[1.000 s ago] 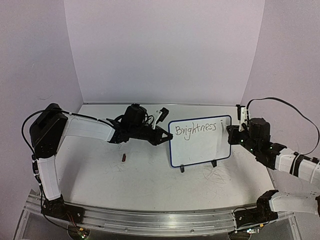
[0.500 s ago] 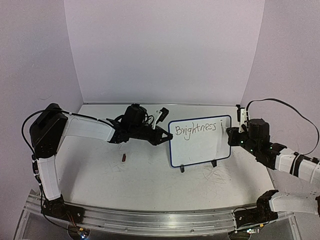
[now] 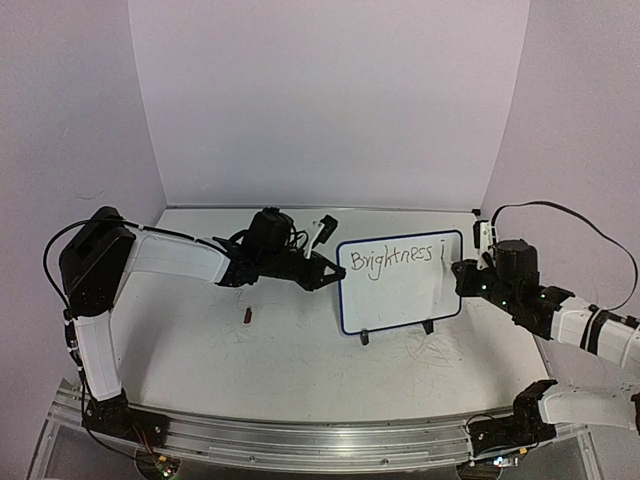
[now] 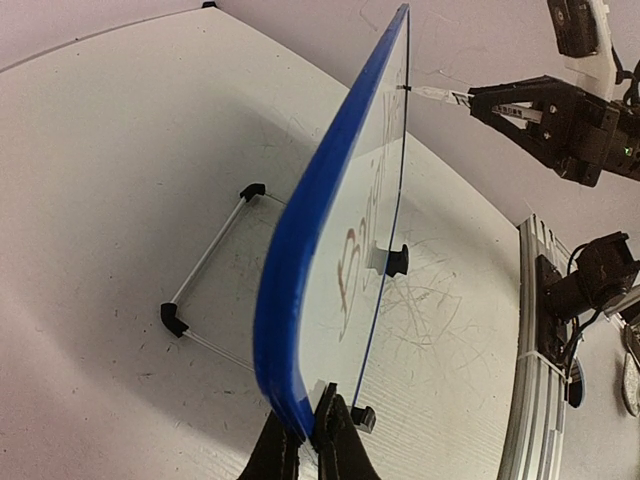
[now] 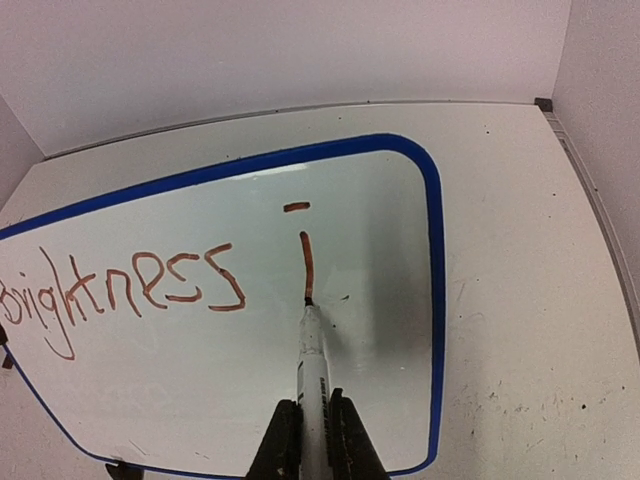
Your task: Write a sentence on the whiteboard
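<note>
The right claw (image 5: 312, 422) is squeezed shut on a marker (image 5: 311, 355). The marker tip touches the whiteboard (image 5: 200, 390) at the bottom of a short line with a dash above it. To the left of that line is the sentence (image 5: 140, 285), so far the word "Brightness" in dark letters.

The left claw (image 4: 308, 437) is pinched shut on the blue frame at the board's left edge. Nothing gets in the way of either claw.

The whiteboard stands up on the bench (image 3: 290, 355), near the middle, on two small black feet (image 3: 365, 337). A thin wire stand (image 4: 205, 265) sticks out behind it. A small red thing (image 3: 247, 316) lies on the bench well to the left of the board. Faint grey scribbles (image 3: 432, 348) mark the bench by the right foot.

The left arm goes up from its base, bends, and stretches across to the board. The right arm stays low and bent, with its claw pointing left at the board.
</note>
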Tool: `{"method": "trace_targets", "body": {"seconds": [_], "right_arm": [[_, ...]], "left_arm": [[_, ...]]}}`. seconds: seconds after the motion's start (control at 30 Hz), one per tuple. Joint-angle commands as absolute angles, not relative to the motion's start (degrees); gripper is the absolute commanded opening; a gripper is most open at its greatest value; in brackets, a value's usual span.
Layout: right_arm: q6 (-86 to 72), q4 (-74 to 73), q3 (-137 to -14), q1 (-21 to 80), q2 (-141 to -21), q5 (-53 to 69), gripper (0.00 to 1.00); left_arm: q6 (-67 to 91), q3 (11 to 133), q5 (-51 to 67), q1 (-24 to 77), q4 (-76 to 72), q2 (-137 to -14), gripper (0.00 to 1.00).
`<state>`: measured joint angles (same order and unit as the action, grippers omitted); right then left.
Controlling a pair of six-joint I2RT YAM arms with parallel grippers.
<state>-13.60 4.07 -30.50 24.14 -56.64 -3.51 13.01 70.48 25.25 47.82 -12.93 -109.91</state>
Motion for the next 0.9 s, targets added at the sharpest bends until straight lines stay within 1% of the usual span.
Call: {"method": "trace_targets", "body": {"seconds": [0.0,0.07,0.17,0.33,0.87], "right_arm": [[-14.06,2.35,-31.08,24.01,-56.56,-2.64,0.00],[-13.62,3.94,-30.39,24.03,-54.10,-1.59,0.00],[-13.54,5.61,-29.74,24.00,-49.42,-4.45,0.00],[-11.90,6.18,-31.97,23.99,-53.47,-6.00,0.00],[-10.45,7.84,-34.17,23.99,-55.10,-8.18,0.00]], "left_arm": [[8.70,70.22,17.67,47.72,-5.21,-110.50,0.00],[8.70,70.22,17.67,47.72,-5.25,-110.56,0.00],[8.64,70.22,17.59,47.72,-5.17,-110.43,0.00],[8.53,70.61,17.62,47.72,-4.94,-110.51,0.00],[8.09,70.77,17.40,47.76,-4.57,-110.66,0.00]]}}
